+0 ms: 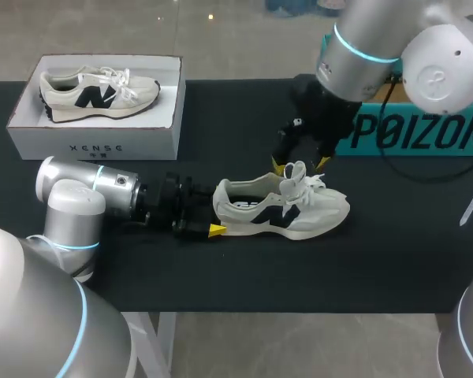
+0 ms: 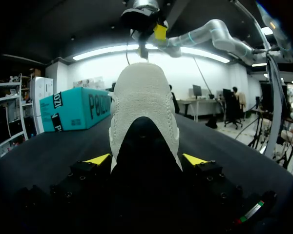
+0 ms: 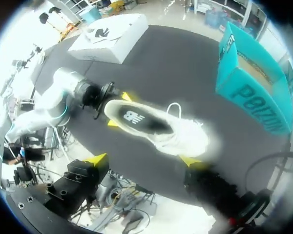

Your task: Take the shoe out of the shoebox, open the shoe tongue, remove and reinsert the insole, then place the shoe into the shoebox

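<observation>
Shoe: out of its box, upright on the bench, near the middle, toe toward my right arm.
Left gripper: low on the bench, pinching the heel from both sides.
Right gripper: spread, hovering just above the laces, touching nothing.
Risk, tongue: the fingers may snag the laces rather than the tongue, since the knot sits on top.
Risk, heel: an upward tug could slip the heel out of the left pinch or tip the shoe.
Teal box: just behind the right arm, crowding its swing.
White box: far left, holding a second shoe, well apart.
</observation>
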Controlling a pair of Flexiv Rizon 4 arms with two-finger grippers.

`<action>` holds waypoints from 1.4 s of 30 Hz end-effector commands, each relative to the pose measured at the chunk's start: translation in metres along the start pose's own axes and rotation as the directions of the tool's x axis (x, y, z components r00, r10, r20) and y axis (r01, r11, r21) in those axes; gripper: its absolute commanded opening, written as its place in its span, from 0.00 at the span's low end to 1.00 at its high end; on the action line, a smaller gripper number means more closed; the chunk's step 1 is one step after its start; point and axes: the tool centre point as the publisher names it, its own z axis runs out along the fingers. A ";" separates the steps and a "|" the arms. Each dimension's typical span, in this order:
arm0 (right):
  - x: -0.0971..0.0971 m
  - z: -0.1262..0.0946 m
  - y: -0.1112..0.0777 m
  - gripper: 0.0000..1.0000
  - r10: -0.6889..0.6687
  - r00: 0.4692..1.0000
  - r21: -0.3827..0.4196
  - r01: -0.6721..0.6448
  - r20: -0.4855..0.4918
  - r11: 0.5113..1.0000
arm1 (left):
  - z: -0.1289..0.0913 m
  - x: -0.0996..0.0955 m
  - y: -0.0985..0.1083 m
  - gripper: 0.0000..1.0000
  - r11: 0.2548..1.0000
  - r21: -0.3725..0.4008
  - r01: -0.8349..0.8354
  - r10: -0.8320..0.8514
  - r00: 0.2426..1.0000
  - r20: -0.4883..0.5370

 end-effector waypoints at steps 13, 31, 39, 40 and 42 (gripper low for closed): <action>0.024 0.009 -0.003 1.00 -0.593 0.802 0.336 0.578 -0.066 0.744 | 0.002 0.001 0.003 0.00 1.000 -0.001 0.000 0.000 1.000 0.002; 0.028 0.012 0.001 1.00 -0.736 0.677 0.256 0.717 -0.029 0.649 | 0.002 0.001 0.003 0.00 1.000 -0.001 0.000 0.000 1.000 0.002; 0.035 0.026 0.013 1.00 -0.867 0.496 0.176 0.859 -0.054 0.481 | 0.002 0.001 0.003 0.00 1.000 -0.001 0.000 0.000 1.000 0.002; 0.036 0.029 0.015 1.00 -0.870 0.489 0.187 0.862 -0.057 0.472 | 0.002 0.001 0.003 0.00 1.000 -0.001 0.000 0.000 1.000 0.002; 0.037 0.036 0.018 1.00 -0.861 0.505 0.238 0.845 -0.060 0.479 | 0.002 0.001 0.003 0.00 1.000 -0.001 0.000 0.000 1.000 0.002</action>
